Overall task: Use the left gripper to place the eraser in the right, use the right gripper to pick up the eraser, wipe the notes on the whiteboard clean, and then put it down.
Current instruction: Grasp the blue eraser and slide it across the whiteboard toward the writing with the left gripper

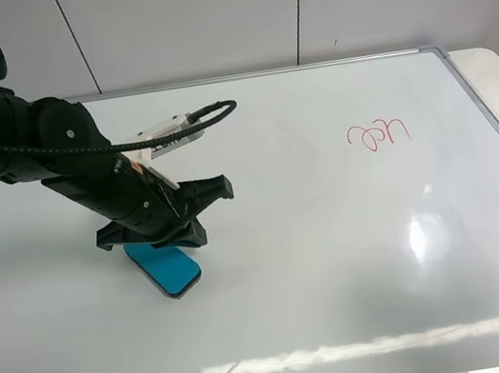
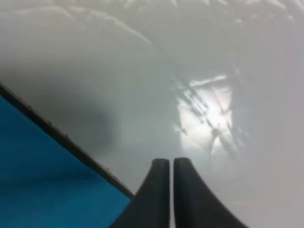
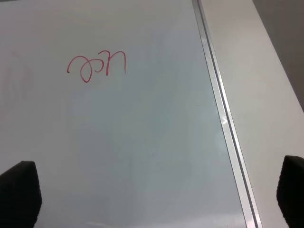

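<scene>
Your left gripper [image 2: 171,164] was pinched shut on nothing just beside the eraser [image 1: 165,269] lying on the whiteboard [image 1: 343,276], and your right gripper [image 3: 154,194] gaped empty near the unwiped notes [image 3: 97,66], so handover, wiping and put-down all remained.

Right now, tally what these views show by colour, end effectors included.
Black: 2, left end effector and right end effector
Teal-blue: 1, eraser
Red: 1, notes
White: 1, whiteboard
Total: 5
</scene>
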